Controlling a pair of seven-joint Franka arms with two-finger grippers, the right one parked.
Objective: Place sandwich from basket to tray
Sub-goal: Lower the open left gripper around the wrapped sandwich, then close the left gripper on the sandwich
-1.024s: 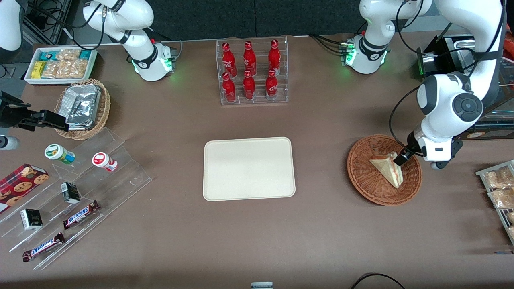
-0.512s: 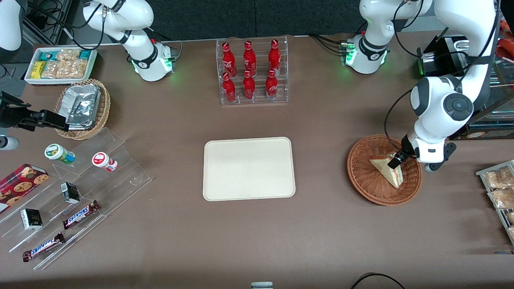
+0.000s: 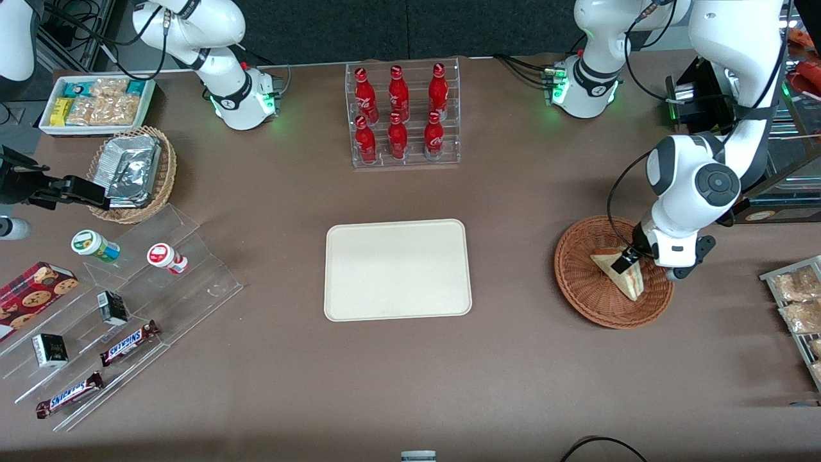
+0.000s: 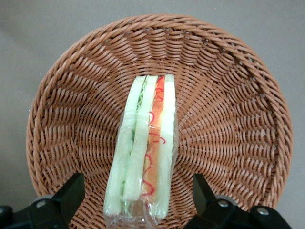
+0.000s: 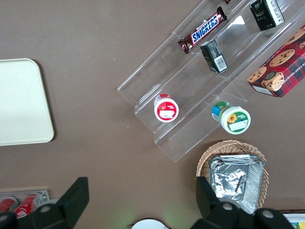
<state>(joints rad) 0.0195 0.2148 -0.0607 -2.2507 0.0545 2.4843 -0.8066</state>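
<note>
The sandwich (image 4: 143, 152) lies in the basket (image 4: 228, 86), resting on its crust side with its cut edge and the red-orange filling stripe turned up toward the wrist camera. It sits roughly across the middle of the wicker bowl, wrapped in clear film.

The gripper (image 4: 138, 200) hangs directly above the sandwich. Its fingers (image 4: 69, 193) are spread wide, one on each side of the wedge, with wicker visible between each finger and the bread. Nothing is held. In the front view the gripper (image 3: 625, 260) is over the part of the basket (image 3: 590, 301) nearest the working arm, with its dark fingertip showing against the pale bread of the sandwich (image 3: 619, 273).

Step in hand: approach and alignment for the pick. The grasp is judged not yet made.

Next move, as a judgement: lower the gripper until the fingers bracket the bread faces, then close gently. The bread is soft and the film may be slippery, so light force is advisable. Lift clear of the basket rim before moving sideways.

The tray (image 3: 397, 269) lies flat near the table centre, well apart from the basket, toward the parked arm's end. Farther from the front camera stands a clear rack of red bottles (image 3: 401, 115).
</note>
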